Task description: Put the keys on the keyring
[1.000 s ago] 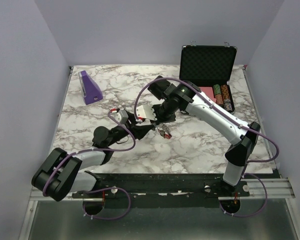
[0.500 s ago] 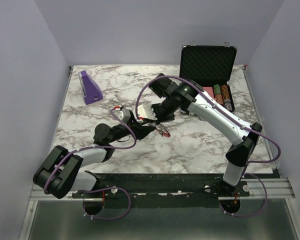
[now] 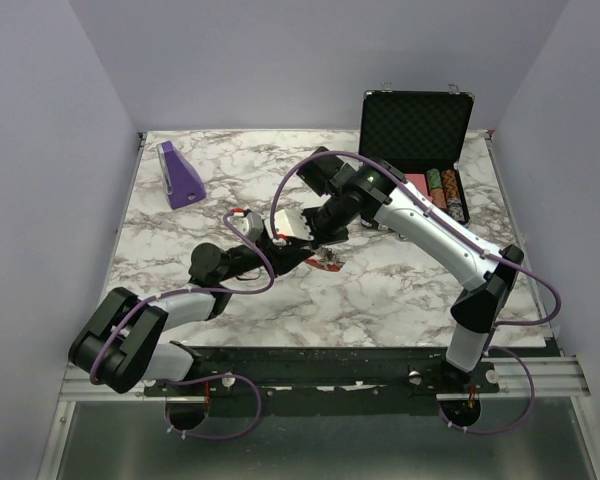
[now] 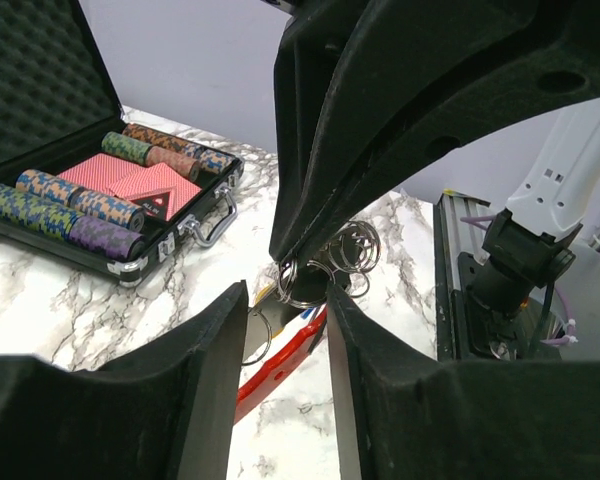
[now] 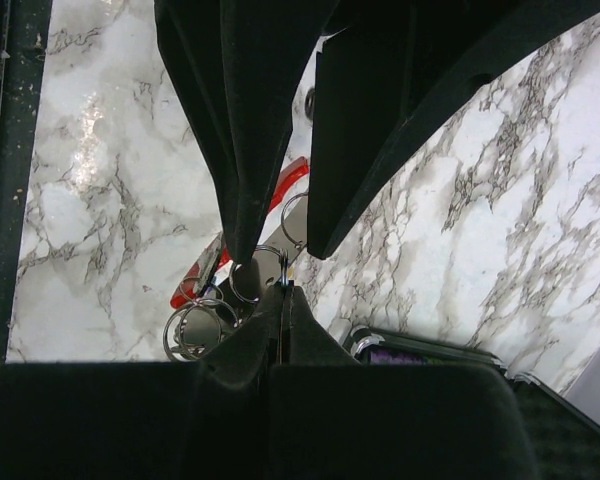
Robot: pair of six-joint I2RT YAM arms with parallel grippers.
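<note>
Keyring (image 4: pixel 280 362): mid-bench (image 4: pixel 60 290); one thin ring pinched in closed right pincer (image 5: pixel 283 292); left pincer (image 4: pixel 285 300) narrow, jaws apart, straddling the rings; red crescent runs lengthwise along its gap, directly ahead.

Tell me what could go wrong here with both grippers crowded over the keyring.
1. The right gripper seems to pinch only one thin loop of the keyring, and so small a hold might slip.
2. The left gripper straddles the rings and the red crescent right beside the right gripper's tip, so it could bump that tip or grab the wrong part.
</note>
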